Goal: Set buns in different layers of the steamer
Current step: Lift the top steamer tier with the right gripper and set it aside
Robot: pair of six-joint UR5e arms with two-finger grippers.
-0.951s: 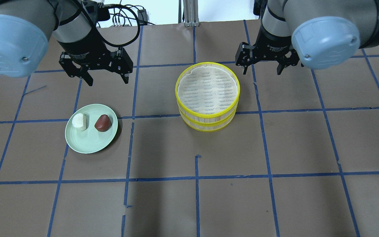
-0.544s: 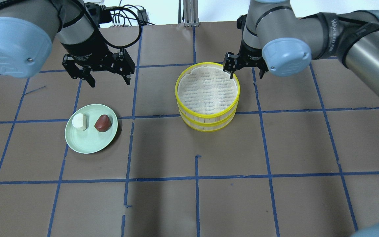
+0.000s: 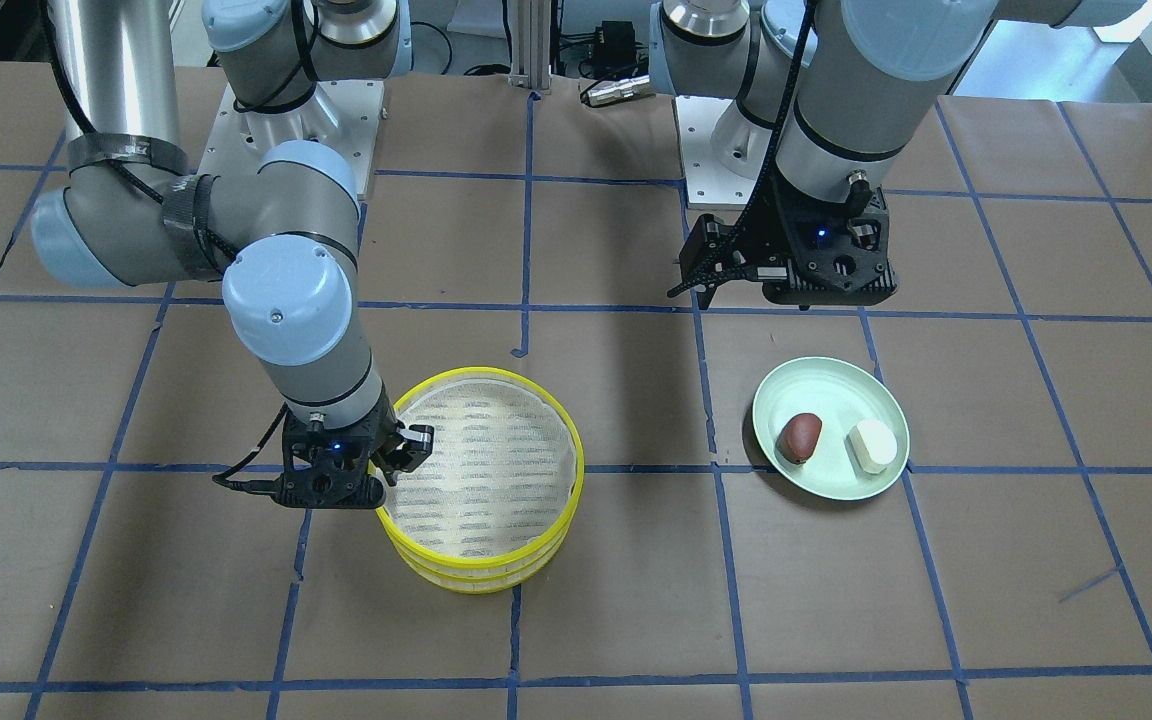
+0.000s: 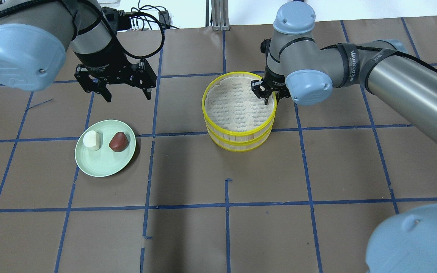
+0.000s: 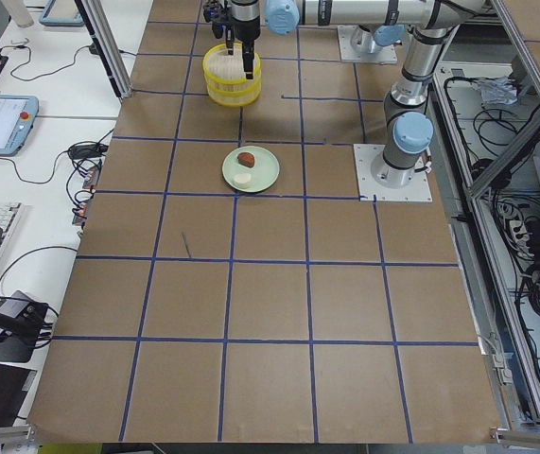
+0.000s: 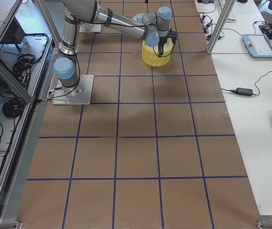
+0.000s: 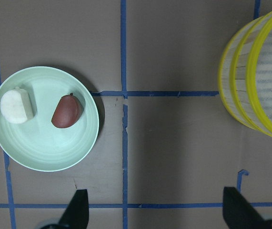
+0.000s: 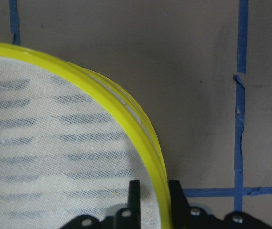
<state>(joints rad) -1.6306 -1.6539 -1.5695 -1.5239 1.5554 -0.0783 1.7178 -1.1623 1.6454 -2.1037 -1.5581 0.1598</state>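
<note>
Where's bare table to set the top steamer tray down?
Bare: the squares between the plate and the steamer stack, and the rows on the operators' side of both. Crowded: the stack's rim, straddled by the right gripper; the left gripper hangs robot-side of the plate.

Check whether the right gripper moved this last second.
Yes: right gripper shifted leftward in the overhead view, from clear of the top steamer tray to straddling its rim.

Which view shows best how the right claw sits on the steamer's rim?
Right wrist view: the right claw has one finger each side of the top steamer layer's rim. Overhead and front views partly hide it behind the wrist; side views show it tiny.
</note>
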